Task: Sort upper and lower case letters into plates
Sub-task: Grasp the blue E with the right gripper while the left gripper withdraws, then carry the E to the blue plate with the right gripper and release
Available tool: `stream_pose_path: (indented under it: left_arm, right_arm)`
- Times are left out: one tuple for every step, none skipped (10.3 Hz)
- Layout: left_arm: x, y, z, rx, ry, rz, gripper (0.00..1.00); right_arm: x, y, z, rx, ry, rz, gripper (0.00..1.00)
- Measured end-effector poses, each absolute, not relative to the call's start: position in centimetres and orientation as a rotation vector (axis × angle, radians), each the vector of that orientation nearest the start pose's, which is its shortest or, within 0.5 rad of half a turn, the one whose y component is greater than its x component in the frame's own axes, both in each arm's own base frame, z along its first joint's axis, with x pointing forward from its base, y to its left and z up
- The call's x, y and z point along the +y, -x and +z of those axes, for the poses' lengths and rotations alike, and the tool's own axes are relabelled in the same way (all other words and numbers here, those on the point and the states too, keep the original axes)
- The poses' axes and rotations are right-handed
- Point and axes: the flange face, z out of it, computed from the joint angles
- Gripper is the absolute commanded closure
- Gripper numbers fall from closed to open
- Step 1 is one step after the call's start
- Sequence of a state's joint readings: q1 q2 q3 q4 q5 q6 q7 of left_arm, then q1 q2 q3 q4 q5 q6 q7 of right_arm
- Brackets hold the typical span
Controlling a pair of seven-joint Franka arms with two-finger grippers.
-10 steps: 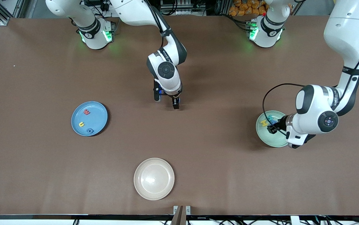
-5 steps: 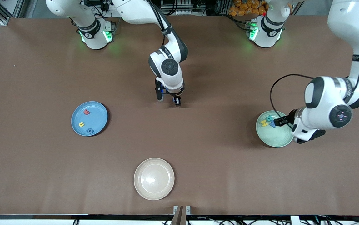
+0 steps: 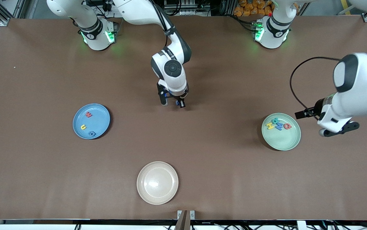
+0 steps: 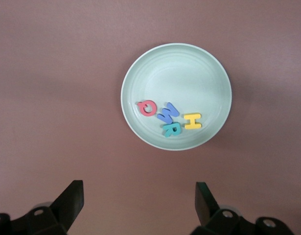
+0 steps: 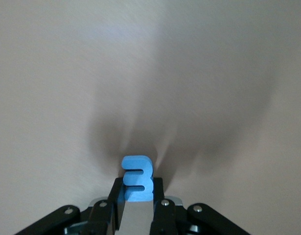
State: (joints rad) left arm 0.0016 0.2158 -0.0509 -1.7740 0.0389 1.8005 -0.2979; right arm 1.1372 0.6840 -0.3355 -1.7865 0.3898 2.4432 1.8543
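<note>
Right gripper [image 3: 179, 104]: sitting upper centre of the front view, low over bare tabletop [image 3: 202, 159], its fingers [image 5: 111, 196] pinching a small blue letter [image 5: 137, 178] between them.
Blue letter: standing upright in that pinch in the right wrist view, lower centre of the frame.
Left gripper [image 3: 301, 113]: hanging at the front view's right edge, just off the mint green plate [image 3: 282, 142], jaws spread wide and carrying nothing; in the left wrist view its two fingers [image 4: 72, 196] are showing at the bottom corners.
Mint green plate: lying at the right middle of the front view, holding four letters bunched together: a red one [image 4: 147, 107], a blue one [image 4: 168, 112], a teal one [image 4: 171, 129] and a yellow H [image 4: 193, 120].
Blue plate [image 3: 98, 115]: lying left of centre in the front view, holding a red letter [image 3: 88, 114], a yellow one [image 3: 83, 127] and a blue one [image 3: 91, 133], spaced apart.
Cream plate [image 3: 157, 182]: sitting at the lower centre of the front view.
</note>
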Motion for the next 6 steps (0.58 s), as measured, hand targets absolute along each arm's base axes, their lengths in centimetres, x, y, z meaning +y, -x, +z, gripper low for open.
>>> stream_pose_path:
  left_arm:
    - [-2.5, -59.4, 44.1, -0.335, 3.057, 0.247, 0.0]
    - [-2.3, -59.1, 45.7, -0.319, 3.064, 0.213, 0.0]
    - [-2.2, -58.8, 47.1, -0.308, 3.071, 0.183, 0.0]
    - [-2.3, -58.5, 48.5, -0.302, 3.071, 0.182, 0.0]
    - [-2.4, -58.2, 50.0, -0.283, 3.07, 0.201, 0.0]
    - [-2.4, -57.9, 51.6, -0.253, 3.07, 0.225, 0.0]
  right_arm:
    - [46.7, -46.7, 19.8, 1.791, 2.536, 0.009, 1.0]
    - [44.5, -48.9, 20.8, 1.751, 2.611, -0.032, 1.0]
    - [42.3, -50.8, 21.8, 1.729, 2.68, -0.047, 1.0]
    - [40.1, -52.6, 22.7, 1.697, 2.745, -0.037, 1.0]
    - [38.1, -54.0, 23.3, 1.656, 2.79, -0.03, 1.0]
    - [35.4, -55.7, 23.8, 1.614, 2.828, -0.032, 1.0]
